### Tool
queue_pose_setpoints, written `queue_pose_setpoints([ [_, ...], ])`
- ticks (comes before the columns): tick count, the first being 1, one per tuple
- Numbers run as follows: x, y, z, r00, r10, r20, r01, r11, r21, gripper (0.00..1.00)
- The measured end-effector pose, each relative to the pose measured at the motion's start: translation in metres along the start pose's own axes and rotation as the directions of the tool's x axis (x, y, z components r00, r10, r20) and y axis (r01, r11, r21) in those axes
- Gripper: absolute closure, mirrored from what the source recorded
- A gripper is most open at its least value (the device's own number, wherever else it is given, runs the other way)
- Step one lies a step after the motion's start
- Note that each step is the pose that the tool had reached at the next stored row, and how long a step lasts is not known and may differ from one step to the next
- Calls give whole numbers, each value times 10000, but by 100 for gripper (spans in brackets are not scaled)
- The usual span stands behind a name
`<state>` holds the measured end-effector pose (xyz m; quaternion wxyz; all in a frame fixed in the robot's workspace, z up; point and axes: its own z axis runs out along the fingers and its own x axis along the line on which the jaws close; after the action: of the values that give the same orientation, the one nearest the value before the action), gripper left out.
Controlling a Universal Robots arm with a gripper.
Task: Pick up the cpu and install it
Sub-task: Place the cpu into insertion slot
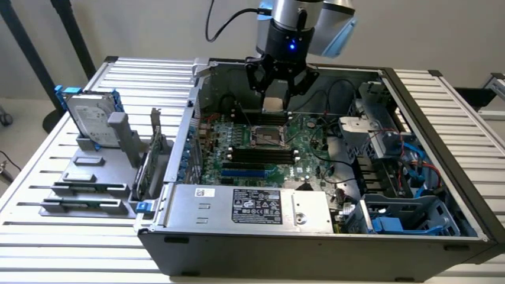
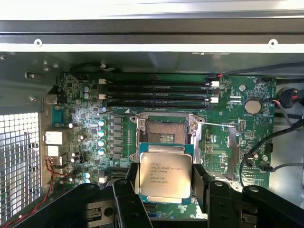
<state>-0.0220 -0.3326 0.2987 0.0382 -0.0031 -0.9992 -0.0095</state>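
The cpu [image 2: 165, 174] is a small square chip with a silvery metal top and printed text, gripped by its edges between the black fingers [image 2: 124, 190] of my gripper [image 2: 165, 180]. In the exterior view the gripper [image 1: 274, 100] hangs inside the open computer case with the cpu [image 1: 273, 105] in it, a short way above the motherboard. The dark socket with a metal frame [image 2: 166, 130] lies open on the green board just past the chip; in the exterior view the socket [image 1: 268, 137] sits below and in front of the gripper.
The green motherboard [image 1: 304, 160] carries black memory slots [image 2: 156, 92]. A power supply [image 1: 252, 206] fills the case front, drive cages and cables [image 1: 394, 148] the exterior view's right. Outside on the left, a silver hard drive in a blue frame [image 1: 91, 121] stands on a grey rack.
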Motion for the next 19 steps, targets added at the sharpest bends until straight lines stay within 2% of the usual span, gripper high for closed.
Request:
queue_pose_setpoints([
  [5,7,0,3,10000,89,-3,-89,10000,-6,46],
  [10,5,-1,30,9963,859,-25,-859,9963,-64,46],
  [14,2,-2,74,9874,1583,-51,-1584,9873,-114,46],
  [19,-4,-3,156,9691,2465,-50,-2466,9689,-183,46],
])
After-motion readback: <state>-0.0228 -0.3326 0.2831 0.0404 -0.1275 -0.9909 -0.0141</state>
